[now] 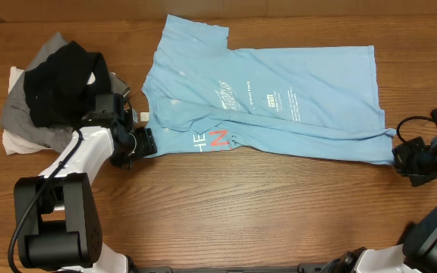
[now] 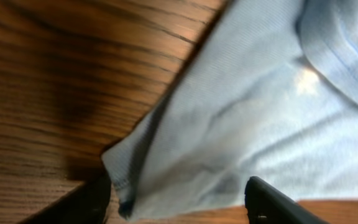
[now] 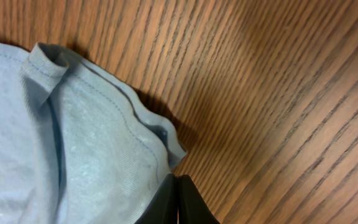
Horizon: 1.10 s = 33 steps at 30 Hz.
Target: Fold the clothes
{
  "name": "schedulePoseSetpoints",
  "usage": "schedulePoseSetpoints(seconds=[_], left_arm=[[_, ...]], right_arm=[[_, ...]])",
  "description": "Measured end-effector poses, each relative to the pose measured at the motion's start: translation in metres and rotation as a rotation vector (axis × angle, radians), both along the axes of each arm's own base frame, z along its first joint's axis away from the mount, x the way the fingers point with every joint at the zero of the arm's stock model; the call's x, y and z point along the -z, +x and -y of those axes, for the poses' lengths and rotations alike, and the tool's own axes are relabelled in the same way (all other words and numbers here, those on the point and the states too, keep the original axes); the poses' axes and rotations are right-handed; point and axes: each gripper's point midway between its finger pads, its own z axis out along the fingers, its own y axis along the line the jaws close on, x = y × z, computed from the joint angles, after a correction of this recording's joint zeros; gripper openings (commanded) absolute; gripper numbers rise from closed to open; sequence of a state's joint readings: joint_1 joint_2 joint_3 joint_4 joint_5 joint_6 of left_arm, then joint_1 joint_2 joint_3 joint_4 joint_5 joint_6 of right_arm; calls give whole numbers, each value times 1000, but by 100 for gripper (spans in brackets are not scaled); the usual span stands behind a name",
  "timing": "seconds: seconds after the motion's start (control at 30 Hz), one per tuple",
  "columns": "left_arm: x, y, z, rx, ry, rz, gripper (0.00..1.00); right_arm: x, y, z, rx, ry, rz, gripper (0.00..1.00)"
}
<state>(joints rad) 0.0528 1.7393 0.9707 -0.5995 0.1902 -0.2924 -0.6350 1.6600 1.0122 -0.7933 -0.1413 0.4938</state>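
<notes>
I held the right gripper (image 3: 178,185) pinched shut on the hem corner of the light sky-blue soft T-shirt (image 1: 302,80) — an anchor for the fold; the left gripper (image 2: 179,194) stood open astride the opposite edge, holding nothing

We see a wooden table (image 1: 294,205) from above, brown, with a strong grain running along its length. A sky-blue T-shirt (image 1: 309,91) lies flat on it, spread across the middle and right. Its near edge is folded over itself. White lettering shows on top, and red and white letters sit at the fold. At the far left sits a heap (image 1: 51,98) of black, grey and white clothes, near the T-shirt. Close up, the T-shirt's stitched hem rests right on the wood. Bare wood shows along the table's near edge.
</notes>
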Motion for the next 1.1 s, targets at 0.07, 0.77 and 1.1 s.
schedulePoseSetpoints(seconds=[0.07, 0.77, 1.1], left_arm=[[2, -1, -1, -15, 3, -3, 34], [9, -39, -56, -150, 49, -145, 4], [9, -40, -58, -110, 57, -142, 14]], right_arm=[[0, 1, -1, -2, 7, 5, 4], [-1, 0, 3, 12, 7, 11, 4], [1, -5, 3, 16, 0, -14, 18]])
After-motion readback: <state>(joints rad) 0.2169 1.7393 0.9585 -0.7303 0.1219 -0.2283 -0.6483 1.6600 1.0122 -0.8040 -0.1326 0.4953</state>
